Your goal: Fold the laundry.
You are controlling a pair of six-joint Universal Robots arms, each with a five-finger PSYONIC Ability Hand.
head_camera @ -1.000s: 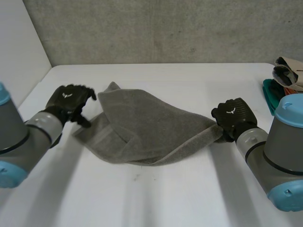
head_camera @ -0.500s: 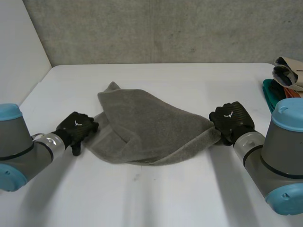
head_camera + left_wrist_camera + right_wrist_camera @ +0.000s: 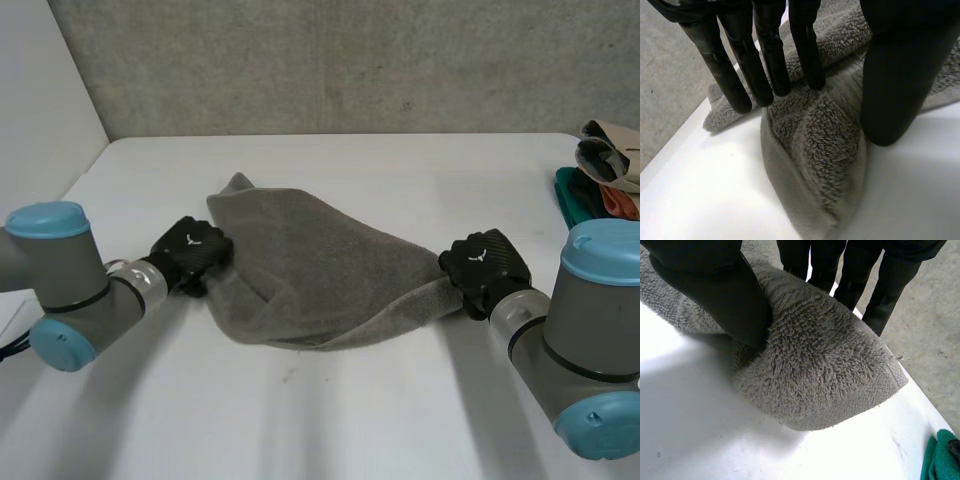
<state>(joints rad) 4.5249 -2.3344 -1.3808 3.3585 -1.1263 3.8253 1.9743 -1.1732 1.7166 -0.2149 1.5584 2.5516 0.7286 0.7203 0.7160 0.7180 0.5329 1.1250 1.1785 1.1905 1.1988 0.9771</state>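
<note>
White desk (image 3: 330,400), rough grey wall (image 3: 350,60) behind it, plain white side wall (image 3: 50,90) on the left. At the desk's far right edge there's a clothes pile (image 3: 600,175) w/ beige, teal and a bit of orange. It's cut off at the edge, so can't make out what's in it.

Grey towel (image 3: 310,260) lies mid-desk, rumpled and doubled over itself, w/ a loose corner poking out at the back. Lower layers are hidden under the top one. It stretches btwn the two arms.

Left robot hand (image 3: 192,255) is at the towel's left edge. From its wrist cam, the fingers (image 3: 765,65) are straight, tips resting on the terry. The thumb (image 3: 900,75) is down beside a bunched ridge of cloth, tip at the desk. The ridge sits btwn thumb & fingers, but they stand apart. Hand is spread, touching only.

Right robot hand (image 3: 482,268) is at the towel's right corner. From its wrist cam, the thumb (image 3: 725,295) is dug into the nap on one side and the fingers (image 3: 855,270) are behind on the other. The corner bulges out btwn them, i.e. a pinch. Fingertips are hidden behind the cloth.
</note>
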